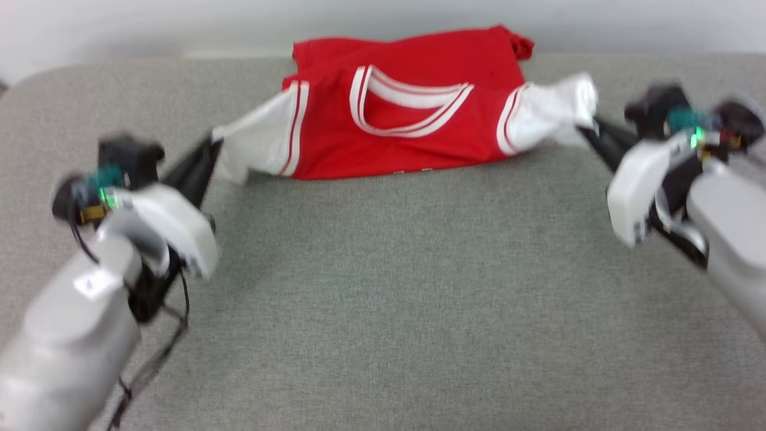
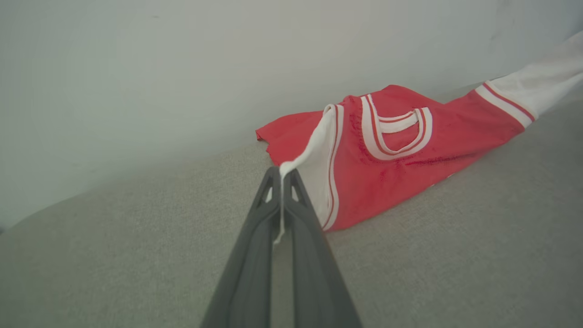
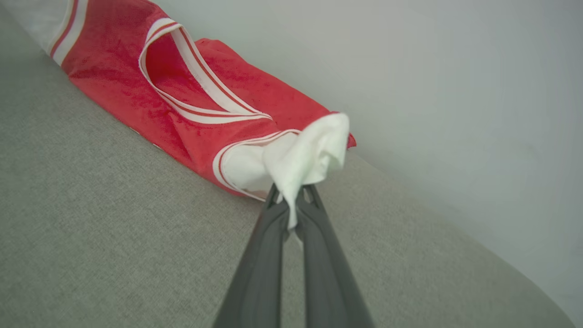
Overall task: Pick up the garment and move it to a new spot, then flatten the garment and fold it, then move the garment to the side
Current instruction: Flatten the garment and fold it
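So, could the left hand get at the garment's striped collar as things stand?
Probably not yet: the left hand is shut on a white sleeve of the garment, though the collar lies uncovered.

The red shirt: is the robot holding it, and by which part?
Yes, the shirt is held by its white sleeves: the left gripper pinches one sleeve's end, the right gripper the other's.
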